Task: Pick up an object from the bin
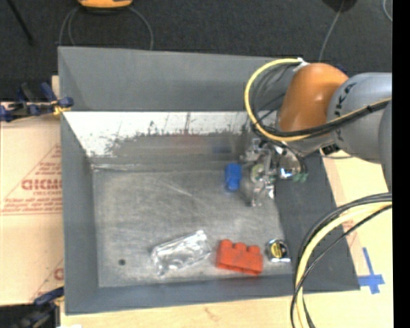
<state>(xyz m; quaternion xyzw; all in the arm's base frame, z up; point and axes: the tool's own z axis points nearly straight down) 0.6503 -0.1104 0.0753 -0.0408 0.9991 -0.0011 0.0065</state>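
My gripper [261,191] hangs low at the back right of the bin floor, close to the right wall. A small blue block-like thing [232,178] lies just to its left, right beside the gripper; whether they touch I cannot tell. Toward the front right lies a red toy brick [239,257] with studs on top. A small yellow and black tape measure [279,250] sits right of the brick, by the right wall.
A crumpled clear plastic bag [181,251] lies at the front middle, left of the red brick. The arm with its orange cover and yellow cables reaches in over the right rim.
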